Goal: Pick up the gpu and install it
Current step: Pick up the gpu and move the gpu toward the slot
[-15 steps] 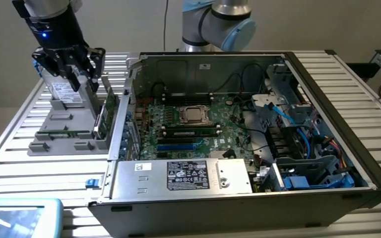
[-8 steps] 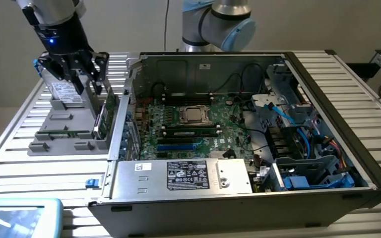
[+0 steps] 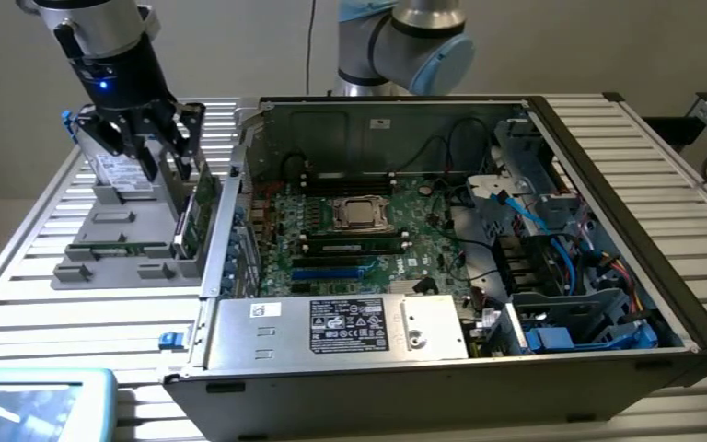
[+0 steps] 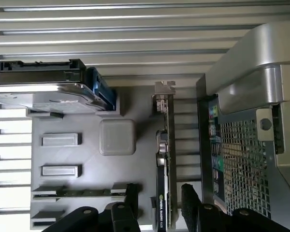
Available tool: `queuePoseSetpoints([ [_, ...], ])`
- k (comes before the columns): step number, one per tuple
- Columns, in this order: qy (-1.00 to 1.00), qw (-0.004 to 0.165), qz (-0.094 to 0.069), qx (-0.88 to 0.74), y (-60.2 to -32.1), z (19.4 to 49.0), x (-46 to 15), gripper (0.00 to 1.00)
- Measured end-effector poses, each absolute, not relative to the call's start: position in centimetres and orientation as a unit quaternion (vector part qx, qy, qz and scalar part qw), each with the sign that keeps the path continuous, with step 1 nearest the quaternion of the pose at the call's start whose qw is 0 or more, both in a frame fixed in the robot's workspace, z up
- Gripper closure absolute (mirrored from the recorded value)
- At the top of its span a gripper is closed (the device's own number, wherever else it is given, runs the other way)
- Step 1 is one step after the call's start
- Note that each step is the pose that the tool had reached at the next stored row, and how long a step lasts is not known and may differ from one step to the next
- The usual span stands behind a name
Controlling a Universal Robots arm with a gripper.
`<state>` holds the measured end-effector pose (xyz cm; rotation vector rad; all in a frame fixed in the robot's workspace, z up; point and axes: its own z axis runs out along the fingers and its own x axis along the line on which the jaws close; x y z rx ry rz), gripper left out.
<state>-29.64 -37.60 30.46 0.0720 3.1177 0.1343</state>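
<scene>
Wrist view: my end effector (image 4: 160, 200) is open and empty, fingers either side of the gpu (image 4: 163, 154), apart from it. The card stands on edge in the grey holder tray (image 4: 87, 159), long axis running between my fingers, beside the computer case (image 4: 241, 159).

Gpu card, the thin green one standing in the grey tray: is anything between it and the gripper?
Nothing visible. The thin green gpu with silver end bracket stands on edge in the grey tray; the black gripper hangs over it, open fingers either side.

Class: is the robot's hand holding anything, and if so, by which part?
Nothing is held. The open hand straddles the upright gpu, with its fingers on either side, not touching it.
</scene>
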Motion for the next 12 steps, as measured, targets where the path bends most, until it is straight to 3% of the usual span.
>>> queuePoseSetpoints([
  [12, 0.999, 0.021, 0.044, 0.005, -37.5, 28.6, -30.0, 0.51],
])
